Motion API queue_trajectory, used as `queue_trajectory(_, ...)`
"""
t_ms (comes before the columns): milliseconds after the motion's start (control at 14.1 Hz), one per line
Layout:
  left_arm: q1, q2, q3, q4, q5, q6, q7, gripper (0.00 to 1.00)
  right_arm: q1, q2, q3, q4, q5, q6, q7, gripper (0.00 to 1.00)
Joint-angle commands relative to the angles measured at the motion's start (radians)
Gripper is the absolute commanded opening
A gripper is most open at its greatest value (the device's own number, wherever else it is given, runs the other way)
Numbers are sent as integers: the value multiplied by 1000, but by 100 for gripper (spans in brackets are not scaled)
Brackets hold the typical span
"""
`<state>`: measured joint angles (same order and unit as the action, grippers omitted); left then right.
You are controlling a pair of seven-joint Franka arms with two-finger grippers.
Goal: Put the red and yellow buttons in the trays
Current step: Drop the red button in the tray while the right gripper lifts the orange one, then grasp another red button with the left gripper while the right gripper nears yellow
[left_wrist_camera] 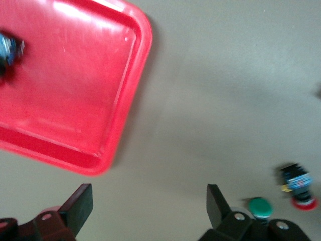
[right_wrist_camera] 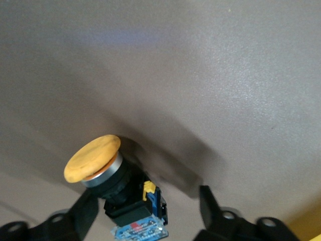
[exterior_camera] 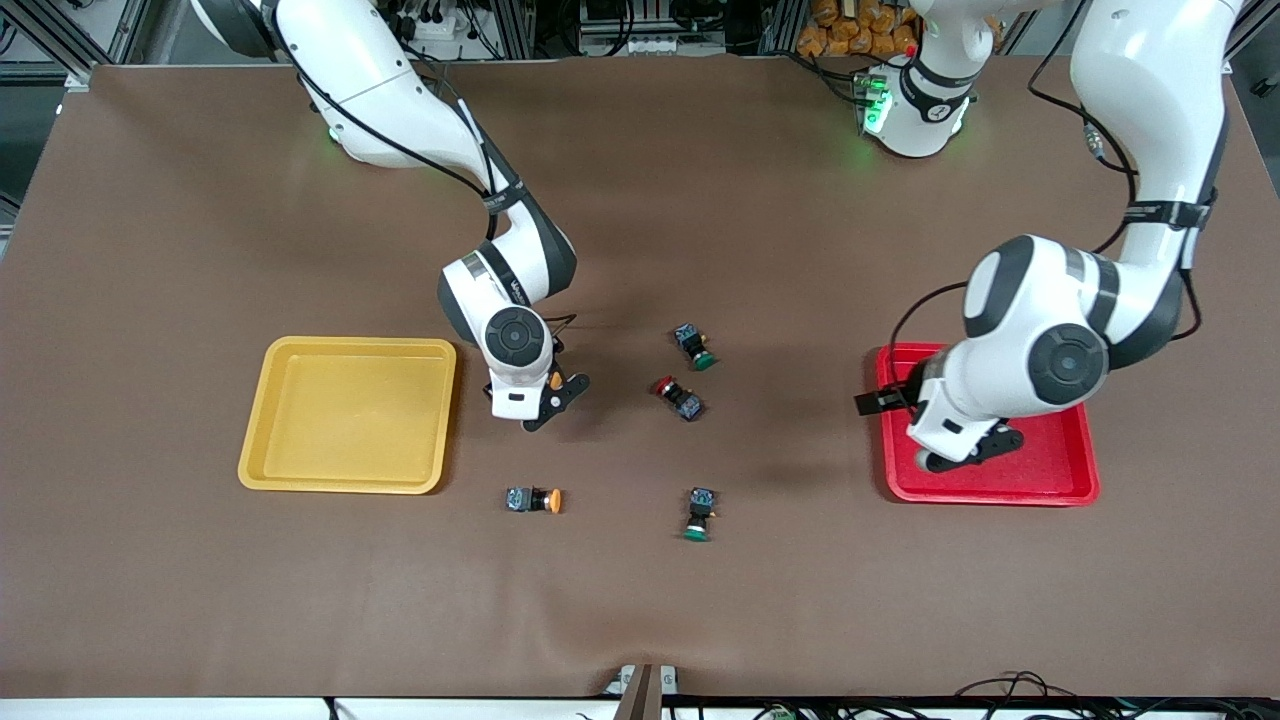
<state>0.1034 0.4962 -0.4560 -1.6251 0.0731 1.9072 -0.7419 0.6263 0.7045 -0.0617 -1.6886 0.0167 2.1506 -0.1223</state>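
1. Risk, right side: the yellow button (right_wrist_camera: pixel 113 188) lies between the fingers of my right gripper (exterior_camera: pixel 556 392), beside the yellow tray (exterior_camera: pixel 347 414). If my fingers close off-centre on its dark body, it could twist or slip out before I lift.
2. Risk, left side: my left gripper (left_wrist_camera: pixel 145 211) hangs over the rim of the red tray (exterior_camera: pixel 1060 470); a low sweep outward could catch that rim.
3. Right jaws: part open, astride the yellow button; I cannot tell whether they grip it.
4. Left jaws: fully spread, holding nothing.
5. Remaining: one red button (exterior_camera: pixel 677 396) at mid-table, a second yellow button (exterior_camera: pixel 533 499) nearer the front camera; one button (left_wrist_camera: pixel 7 50) lies in the red tray.
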Motion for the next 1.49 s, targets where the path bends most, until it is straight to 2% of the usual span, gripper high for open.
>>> queue_trajectory(0,-40,19,-23,30,-15,-10,-239,100,19,-8,-3,-11,11,17,132,30)
queue_trajectory(71,-66,30,-24,37,-18,-10,-322,100,18,-8,-3,-10,11,17,141,22)
queue_trajectory(213,-109,59,-24,60,-33,-4,-484,100,9,-11,-3,-10,11,9,153,0)
queue_trajectory(498,-244,119,-20,71,-27,87,-714,100,-35,-88,-6,-2,11,-90,176,0)
queue_trajectory(712,-316,175,-7,73,-22,196,-780,100,-140,-216,-6,41,17,-282,162,0)
queue_trajectory(783,-345,186,8,73,-22,222,-793,100,-178,-244,-6,59,16,-332,147,0)
queue_trajectory(925,-433,199,87,73,-22,256,-804,100,-273,-275,-7,78,16,-379,113,0)
queue_trajectory(1067,-541,220,182,74,-24,291,-830,100,-365,-275,-9,78,5,-374,69,0)
queue_trajectory(1210,-635,260,259,100,-24,311,-858,100,-454,-260,-10,67,0,-312,-25,0)
queue_trajectory(1423,-665,277,292,125,-27,313,-866,100,-525,-166,-10,64,0,-186,-73,0)
